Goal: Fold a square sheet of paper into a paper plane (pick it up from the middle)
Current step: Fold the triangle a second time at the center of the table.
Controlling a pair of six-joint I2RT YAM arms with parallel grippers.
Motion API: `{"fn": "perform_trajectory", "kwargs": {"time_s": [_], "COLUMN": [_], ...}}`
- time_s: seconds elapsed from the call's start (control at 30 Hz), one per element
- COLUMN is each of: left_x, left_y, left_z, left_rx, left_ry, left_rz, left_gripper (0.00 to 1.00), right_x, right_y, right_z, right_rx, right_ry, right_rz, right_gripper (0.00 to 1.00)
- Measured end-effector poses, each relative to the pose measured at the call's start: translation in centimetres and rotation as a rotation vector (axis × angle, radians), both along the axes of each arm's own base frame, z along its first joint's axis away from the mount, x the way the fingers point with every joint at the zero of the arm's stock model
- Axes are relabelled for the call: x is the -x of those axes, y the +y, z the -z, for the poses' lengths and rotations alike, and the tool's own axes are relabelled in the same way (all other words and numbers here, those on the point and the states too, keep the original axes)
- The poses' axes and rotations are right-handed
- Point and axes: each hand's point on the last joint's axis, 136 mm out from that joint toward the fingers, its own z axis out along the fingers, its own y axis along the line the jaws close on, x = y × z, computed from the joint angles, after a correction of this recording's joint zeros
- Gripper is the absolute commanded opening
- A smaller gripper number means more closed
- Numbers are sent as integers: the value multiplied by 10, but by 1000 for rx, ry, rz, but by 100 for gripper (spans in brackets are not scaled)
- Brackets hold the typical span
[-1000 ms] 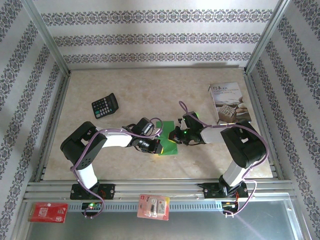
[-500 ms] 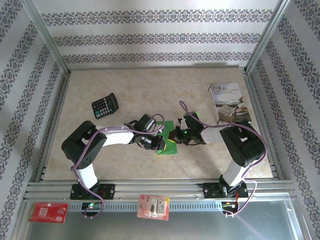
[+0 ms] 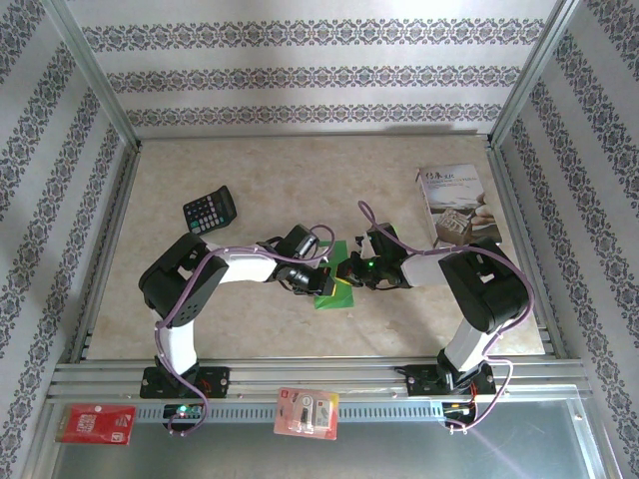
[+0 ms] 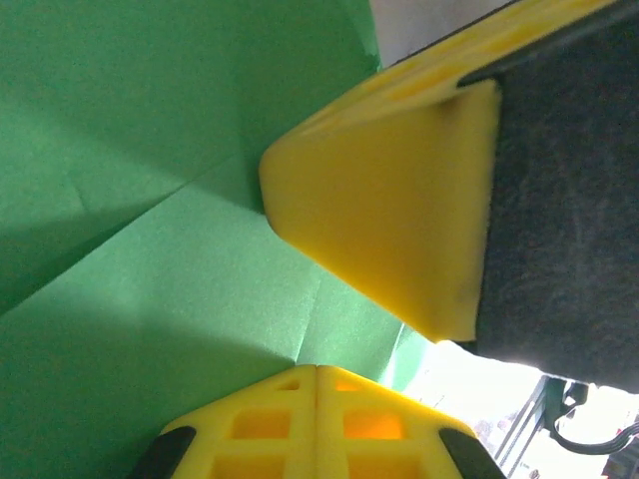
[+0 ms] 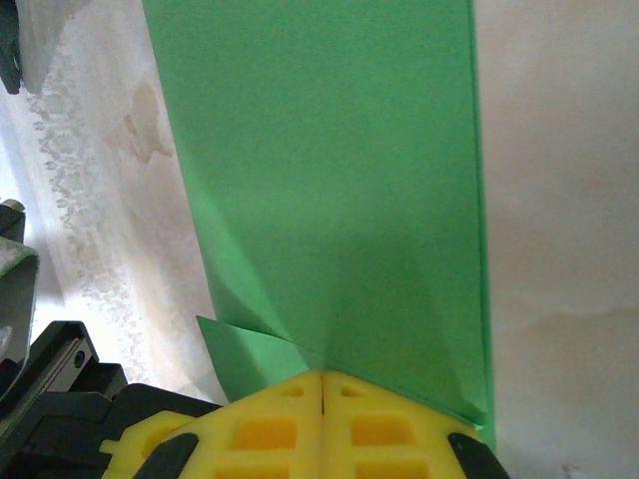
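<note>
Near edge: red pack (image 3: pixel 95 423) and pink pack (image 3: pixel 308 412) lie on the metal rail (image 3: pixel 399 409). Past it, both arms reach in to mid-table (image 3: pixel 300 170) and meet over the green paper (image 3: pixel 334 289). The paper lies flat there, folded to a narrower shape with creases showing, between the two tips. Left end effector (image 3: pixel 321 279) is clenched; in its wrist view the yellow fingers meet with no gap (image 4: pixel 317 369), tip down on the paper just beside a diagonal crease. Right end effector (image 3: pixel 351 269) is also clenched (image 5: pixel 323 375), tip about midway along the paper, where a small folded corner sticks out to one side. Can't tell whether either pinches the sheet or just presses it. Farther back, the calculator (image 3: pixel 210 211) sits left and the booklet (image 3: pixel 454 205) right, both well apart from the paper.
</note>
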Motion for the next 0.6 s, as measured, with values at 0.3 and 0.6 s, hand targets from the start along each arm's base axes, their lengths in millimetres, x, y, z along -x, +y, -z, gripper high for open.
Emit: {"fn": "perform_trajectory", "kwargs": {"time_s": [0.3,0.6], "left_x": [14,29], "left_y": [11,23], "left_z": [1,1], "left_rx": [5,16], "left_ry": [-13,-20], "left_rz": [10,15], "left_gripper": [0,0], "right_x": [1,1], "right_y": [0,0], "right_z": [1,1], "right_rx": [3,9], "right_ry": [2,4], "right_rz": [-2,-7], "right_gripper": [0,0]}}
